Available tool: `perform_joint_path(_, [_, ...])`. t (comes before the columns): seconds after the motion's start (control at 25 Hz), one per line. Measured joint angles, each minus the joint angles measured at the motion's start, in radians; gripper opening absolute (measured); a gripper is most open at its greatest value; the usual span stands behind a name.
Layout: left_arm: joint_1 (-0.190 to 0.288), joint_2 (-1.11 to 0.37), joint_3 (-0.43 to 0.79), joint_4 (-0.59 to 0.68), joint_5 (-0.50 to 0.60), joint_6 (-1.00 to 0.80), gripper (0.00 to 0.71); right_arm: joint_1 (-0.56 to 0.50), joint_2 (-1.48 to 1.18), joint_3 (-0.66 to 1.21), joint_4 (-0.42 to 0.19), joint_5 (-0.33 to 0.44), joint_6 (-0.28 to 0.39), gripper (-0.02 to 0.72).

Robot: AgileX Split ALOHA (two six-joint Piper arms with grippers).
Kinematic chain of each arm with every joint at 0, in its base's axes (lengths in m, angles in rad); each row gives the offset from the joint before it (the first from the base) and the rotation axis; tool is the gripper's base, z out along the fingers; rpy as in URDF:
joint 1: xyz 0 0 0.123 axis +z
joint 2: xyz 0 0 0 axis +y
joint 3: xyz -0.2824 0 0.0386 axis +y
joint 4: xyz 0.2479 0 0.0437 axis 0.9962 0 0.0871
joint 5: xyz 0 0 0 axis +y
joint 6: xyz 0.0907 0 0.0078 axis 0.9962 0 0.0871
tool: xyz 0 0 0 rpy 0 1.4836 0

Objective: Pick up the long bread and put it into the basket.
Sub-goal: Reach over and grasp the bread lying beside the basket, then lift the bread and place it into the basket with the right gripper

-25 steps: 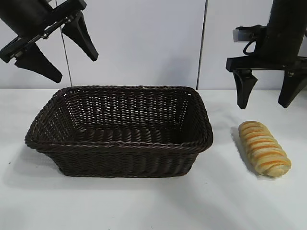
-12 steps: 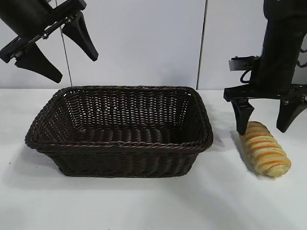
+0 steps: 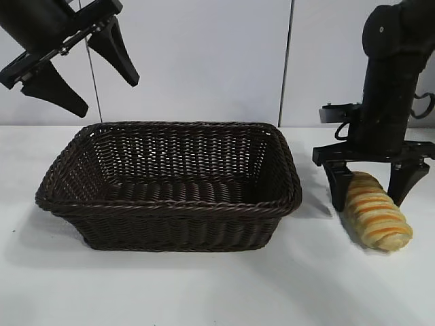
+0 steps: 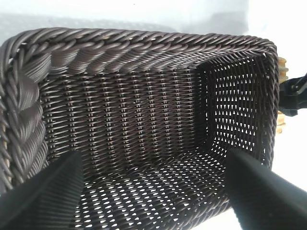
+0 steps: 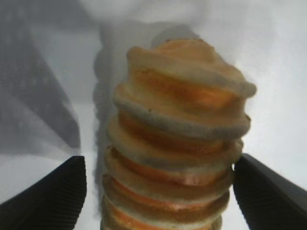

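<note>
Now the right gripper [image 3: 368, 190] straddles the bread's [image 3: 376, 219] far end, jaws open, not yet gripping. Pinched so near its tip, the bread could tilt or slip out short of the basket [image 3: 168, 201]. The left gripper [image 3: 76, 68] hangs open above the basket.

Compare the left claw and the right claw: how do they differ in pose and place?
The left claw hangs tilted, high above the basket, near nothing. The right claw points straight down, low at the table, its fingers on either side of the long bread. Both claws are black, and neither lifts anything yet.
</note>
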State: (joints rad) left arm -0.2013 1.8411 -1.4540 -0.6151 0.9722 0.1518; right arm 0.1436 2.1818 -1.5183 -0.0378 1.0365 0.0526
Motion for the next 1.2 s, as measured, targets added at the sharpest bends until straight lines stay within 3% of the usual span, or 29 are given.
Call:
perform_joint_path(0.12, [0.0, 0.0, 0.0, 0.0, 0.0, 0.0, 0.585, 0.0, 0.0, 0.0, 0.001, 0.002, 0.0, 0.287])
perform_joint_path(0.24, [0.0, 0.0, 0.0, 0.0, 0.0, 0.0, 0.585, 0.0, -0.001, 0.0, 0.001, 0.02, 0.0, 0.23])
perform_joint_path(0.76, [0.0, 0.0, 0.0, 0.0, 0.0, 0.0, 0.585, 0.0, -0.124, -0.113, 0.001, 0.17, -0.004, 0.21])
perform_joint_path(1.2, [0.0, 0.0, 0.0, 0.0, 0.006, 0.0, 0.585, 0.0, -0.163, -0.245, 0.073, 0.179, -0.004, 0.21])
